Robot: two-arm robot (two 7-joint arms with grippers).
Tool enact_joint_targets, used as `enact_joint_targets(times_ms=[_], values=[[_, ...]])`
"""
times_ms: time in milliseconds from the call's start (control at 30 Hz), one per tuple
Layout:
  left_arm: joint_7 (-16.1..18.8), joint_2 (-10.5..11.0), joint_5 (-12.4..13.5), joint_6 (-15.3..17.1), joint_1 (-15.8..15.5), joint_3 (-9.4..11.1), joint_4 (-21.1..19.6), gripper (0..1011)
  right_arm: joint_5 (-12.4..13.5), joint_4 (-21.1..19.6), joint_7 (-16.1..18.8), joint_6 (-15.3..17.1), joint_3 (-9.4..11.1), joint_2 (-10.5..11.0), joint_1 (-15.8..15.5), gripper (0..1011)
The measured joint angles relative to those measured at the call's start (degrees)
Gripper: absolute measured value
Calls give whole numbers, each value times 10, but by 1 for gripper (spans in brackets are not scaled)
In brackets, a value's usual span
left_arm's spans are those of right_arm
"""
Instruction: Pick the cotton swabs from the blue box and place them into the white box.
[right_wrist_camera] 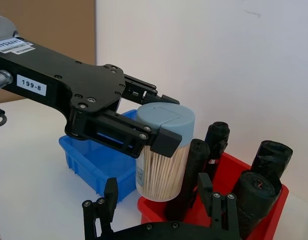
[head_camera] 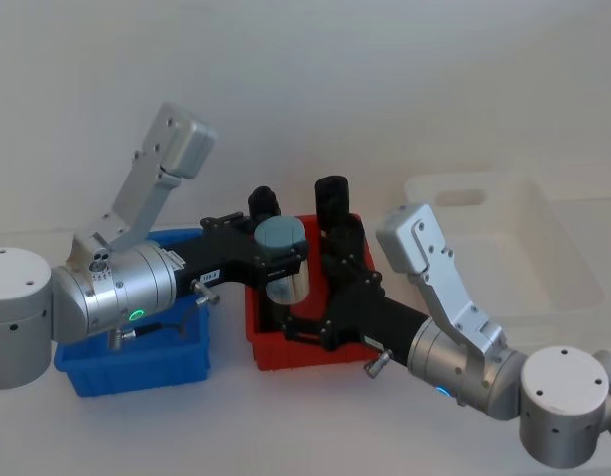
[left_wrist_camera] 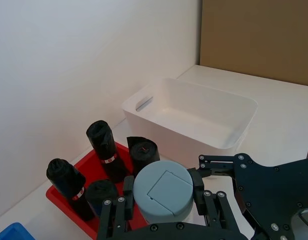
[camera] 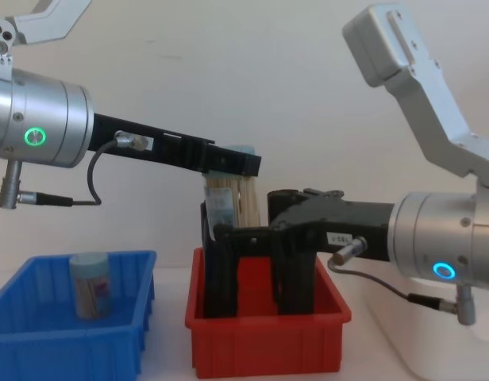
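My left gripper (head_camera: 283,248) is shut on a cotton swab tub (head_camera: 284,266) with a pale blue lid (left_wrist_camera: 166,192), holding it upright in the air above the red bin. From the right wrist, the tub (right_wrist_camera: 161,170) hangs between and just above the spread fingers of my right gripper (right_wrist_camera: 158,186), which is open and does not grip it. A second cotton swab tub (camera: 90,284) stands in the blue box (camera: 70,349) on the left. The white box (left_wrist_camera: 144,100) sits on the right, beyond the red bin.
A red bin (camera: 268,345) between the two boxes holds several upright rolls of black bin bags (left_wrist_camera: 101,140). The right arm (head_camera: 454,297) reaches in low across the front of the white box (head_camera: 583,288). A wall stands close behind.
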Motion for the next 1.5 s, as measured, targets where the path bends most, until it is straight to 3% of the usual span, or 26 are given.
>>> enact_joint_targets(times_ms=[367,600,800,1133,1500], values=[[0,0,0,0,0,0,0,686,22,25,-9,-13,-3,-14,14,1002],[0,0,0,0,0,0,0,686,39,39,-6,-23,-5,-20,21,862],[1,0,0,0,0,0,0,686,50,49,-3,-31,-5,-24,25,682],[1,0,0,0,0,-1,0,686,54,58,-3,-36,-7,-27,30,641],[0,0,0,0,0,0,0,969,52,59,-9,-38,-11,-26,31,641]])
